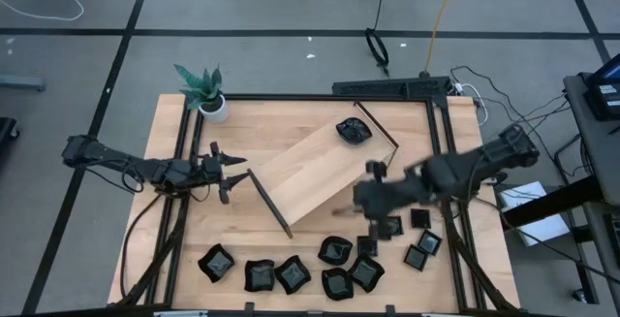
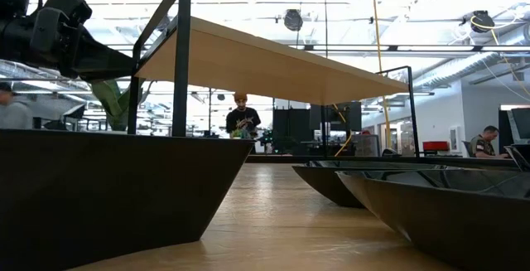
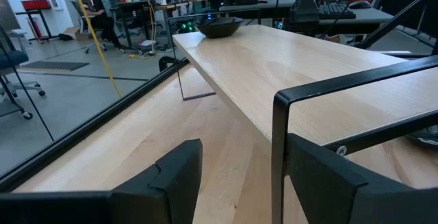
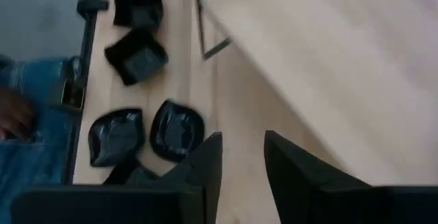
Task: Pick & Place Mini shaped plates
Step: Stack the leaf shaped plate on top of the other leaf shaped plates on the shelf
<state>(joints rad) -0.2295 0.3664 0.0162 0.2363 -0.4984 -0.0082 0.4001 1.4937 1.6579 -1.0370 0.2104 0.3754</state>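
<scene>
We see many mini shaped plates (image 1: 291, 274), small and shiny black, lying in a loose row on the tabletop (image 1: 174, 230) just past the long side of the wooden tray (image 1: 315, 170) that faces away from the potted plant (image 1: 205, 92). Some are square and some have wavy edges. Five small square plates (image 1: 423, 243) sit near that side too, close to the tray's end where the right arm reaches in. One lone plate (image 1: 354, 131) rests on top of the tray, near its far end rail (image 1: 378, 125).

The tray is pale wood with black rails at both ends. It lies slanted across the tabletop.

Our right gripper (image 4: 239, 162) hangs beside the tray, between the tray's edge and the row of plates. Its fingers stand a little apart with nothing between them. In the right wrist view five plates show to the left of the fingers, and the nearest plate (image 4: 176, 129) is close to one finger but not held.

Our left gripper (image 3: 236, 176) is about half open and empty. It points at the near end rail (image 1: 269, 204) of the tray, and the rail's upright post (image 3: 277, 148) stands between the two fingers.

Past the tabletop, in the low view, we see a person (image 2: 242, 118) far off in the room.
</scene>
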